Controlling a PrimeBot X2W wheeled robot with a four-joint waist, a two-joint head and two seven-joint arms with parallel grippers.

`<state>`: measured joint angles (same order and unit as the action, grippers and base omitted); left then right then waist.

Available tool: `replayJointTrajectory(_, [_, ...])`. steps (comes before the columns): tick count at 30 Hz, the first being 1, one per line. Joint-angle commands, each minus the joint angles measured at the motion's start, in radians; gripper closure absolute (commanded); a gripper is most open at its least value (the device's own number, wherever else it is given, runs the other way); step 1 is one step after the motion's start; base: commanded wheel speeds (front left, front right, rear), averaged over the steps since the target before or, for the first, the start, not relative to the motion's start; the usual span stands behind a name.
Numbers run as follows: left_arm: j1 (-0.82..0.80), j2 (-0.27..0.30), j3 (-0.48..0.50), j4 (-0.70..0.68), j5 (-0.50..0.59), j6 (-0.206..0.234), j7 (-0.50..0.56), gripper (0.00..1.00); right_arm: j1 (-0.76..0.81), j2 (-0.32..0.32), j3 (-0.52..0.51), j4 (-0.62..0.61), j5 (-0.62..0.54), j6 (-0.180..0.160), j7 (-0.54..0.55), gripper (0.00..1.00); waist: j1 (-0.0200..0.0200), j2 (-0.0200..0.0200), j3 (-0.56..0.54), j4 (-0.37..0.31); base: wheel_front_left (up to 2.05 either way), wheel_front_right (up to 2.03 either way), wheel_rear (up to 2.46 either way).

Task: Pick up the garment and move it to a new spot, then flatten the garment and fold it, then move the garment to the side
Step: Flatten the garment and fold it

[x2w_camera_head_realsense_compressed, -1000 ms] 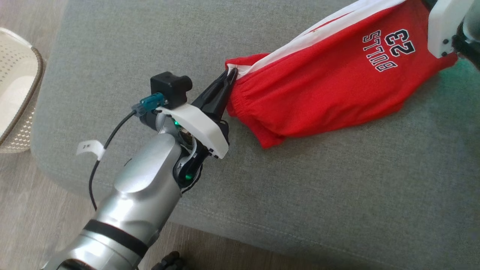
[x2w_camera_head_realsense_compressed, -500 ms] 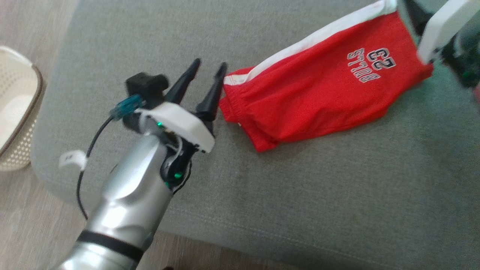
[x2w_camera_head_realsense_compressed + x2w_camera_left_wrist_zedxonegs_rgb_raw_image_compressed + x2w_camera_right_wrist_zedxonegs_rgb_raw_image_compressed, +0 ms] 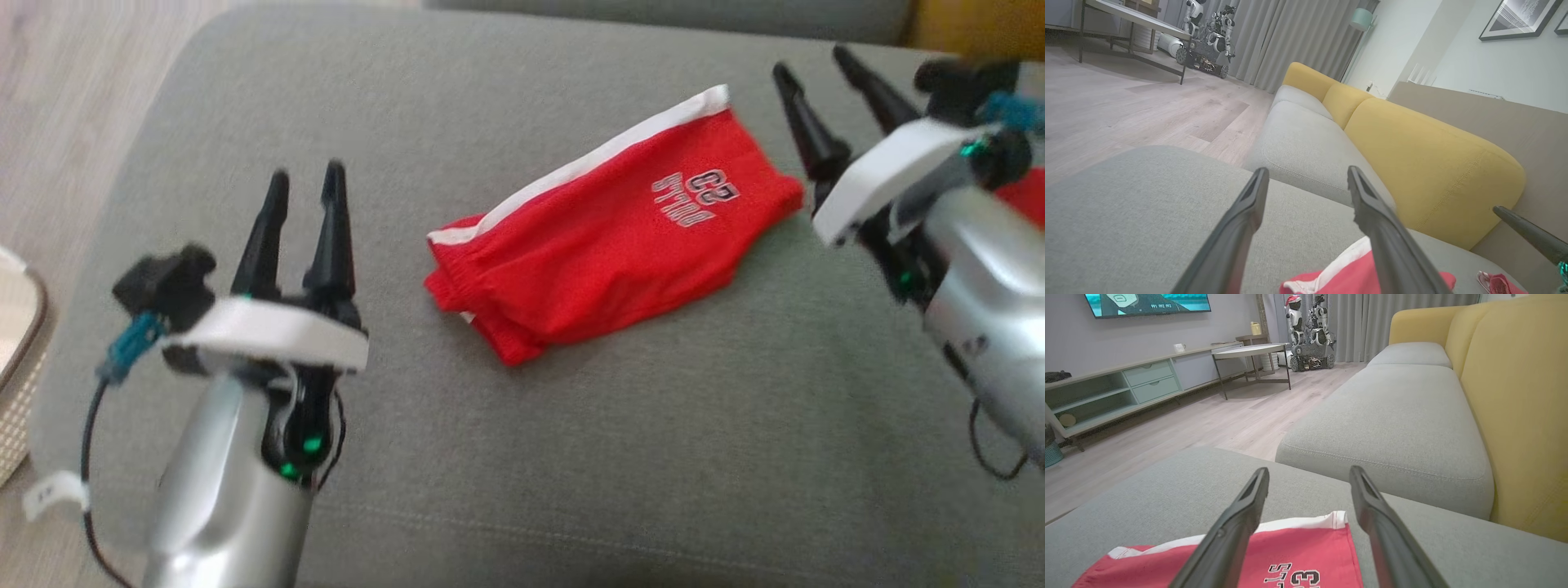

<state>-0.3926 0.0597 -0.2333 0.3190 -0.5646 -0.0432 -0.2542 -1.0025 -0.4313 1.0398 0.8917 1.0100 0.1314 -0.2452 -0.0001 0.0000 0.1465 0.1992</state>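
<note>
First, basket: pale and perforated, cut off by the left edge of the head view, standing on the wooden floor beside the sofa cushion.
Left pincer: lower left of the head view, its two dark fingers spread apart and holding nothing, tips pointing up the frame over bare grey fabric, clear of the garment.
Sofa cushion: grey, taking up most of the head view and carrying the garment.
Garment: red shorts with a white side stripe and a printed 23 under some lettering, lying flat in the middle of the frame. It slants from lower left to upper right, with the gathered waistband end toward the left. Neither pincer touches it.
Right pincer: upper right of the head view, fingers spread wide and empty, just beside the garment's right end.
Backrest: yellow, at the right of the left wrist view, rising behind the grey seat.
</note>
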Motion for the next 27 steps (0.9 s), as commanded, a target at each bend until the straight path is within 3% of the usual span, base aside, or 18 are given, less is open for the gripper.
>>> replayJointTrajectory(1, [-0.005,0.010,0.042,-0.043,0.014,0.004,-0.008,0.00,0.021,0.002,-0.020,-0.022,-0.018,-0.001,-0.014,0.00,0.0001,0.0000,-0.045,-0.043,0.00,0.00,0.00])
replayJointTrajectory(7, [0.100,0.001,0.073,-0.110,0.060,0.006,-0.008,0.00,0.180,-0.011,-0.266,-0.167,-0.214,-0.001,-0.016,0.00,0.0001,0.0000,-0.087,-0.082,0.00,0.00,0.00])
replayJointTrajectory(8, [0.132,-0.001,0.081,-0.122,0.071,0.004,-0.008,0.00,0.268,-0.002,-0.359,-0.223,-0.299,-0.001,-0.016,0.00,0.0001,0.0000,-0.101,-0.094,0.00,0.00,0.00])
replayJointTrajectory(17, [0.253,-0.007,0.103,-0.195,0.203,-0.001,-0.008,0.00,0.635,0.116,-0.743,-0.473,-0.648,-0.001,-0.016,0.00,0.0001,0.0000,-0.123,-0.127,0.00,0.00,0.00])
replayJointTrajectory(22, [0.312,-0.009,0.097,-0.219,0.261,-0.004,-0.008,0.00,0.767,0.199,-0.846,-0.576,-0.777,-0.001,-0.017,0.00,0.0001,0.0000,-0.121,-0.145,0.00,0.00,0.00])
replayJointTrajectory(27, [0.336,-0.009,0.091,-0.235,0.235,0.015,-0.008,0.00,0.812,0.237,-0.878,-0.619,-0.831,-0.001,-0.016,0.00,0.0001,0.0000,-0.112,-0.151,0.00,0.00,0.00])
